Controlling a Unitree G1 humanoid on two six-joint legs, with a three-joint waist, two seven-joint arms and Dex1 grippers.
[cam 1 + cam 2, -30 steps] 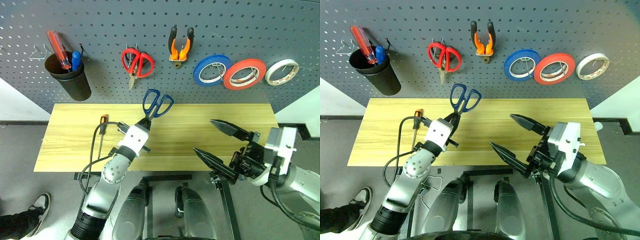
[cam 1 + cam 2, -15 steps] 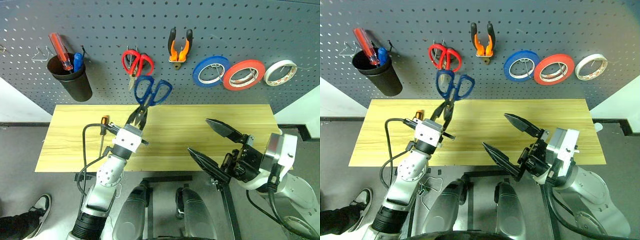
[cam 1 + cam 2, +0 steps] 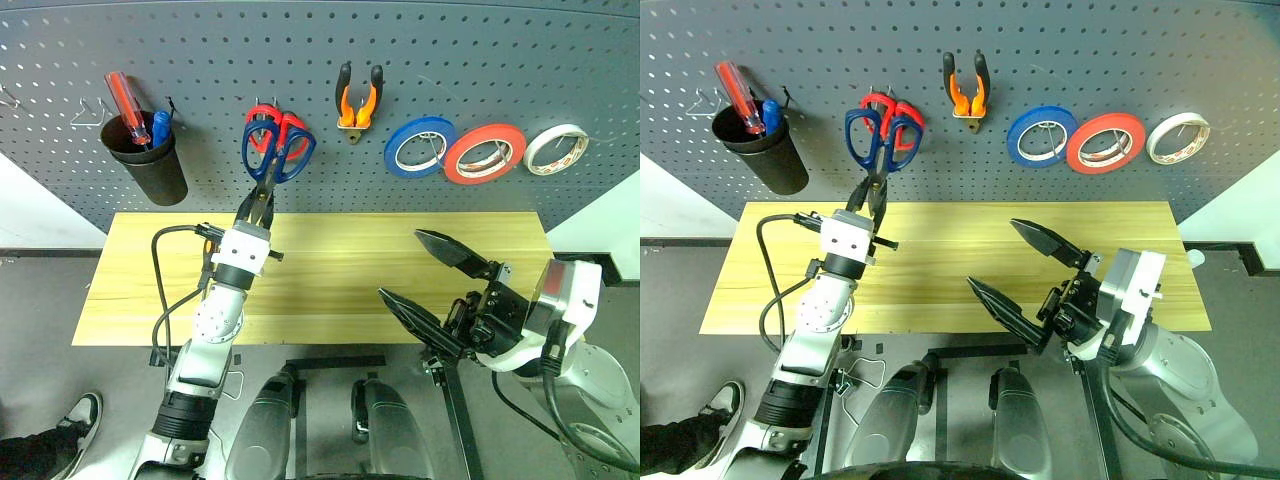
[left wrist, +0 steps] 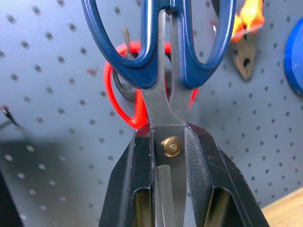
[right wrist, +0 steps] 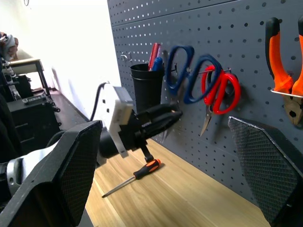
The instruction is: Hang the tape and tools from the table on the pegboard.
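My left gripper (image 3: 258, 208) is shut on the blades of the dark blue scissors (image 4: 163, 113) and holds them upright, handles up. The blue handles (image 3: 270, 178) stand against the pegboard (image 3: 500, 60), overlapping the red scissors (image 3: 262, 112) that hang there. The orange-and-black pliers (image 3: 359, 95) and the red tape roll (image 3: 486, 152) hang on the board. A slim screwdriver (image 5: 134, 176) with an orange-and-black handle lies on the table (image 3: 340, 260) beside my left arm. My right gripper (image 3: 400, 265) hovers open over the table's near right part, holding nothing.
A black cup (image 3: 150, 170) on the board's left holds a red screwdriver (image 3: 122, 95). A blue roll (image 3: 422, 145) and a white roll (image 3: 556, 147) flank the red tape. A person's shoe (image 3: 78, 415) is on the floor at the lower left.
My left gripper has lifted the blue scissors up and to the left, from just above the table's far edge to the board in front of the red scissors. The right gripper has stayed in place.
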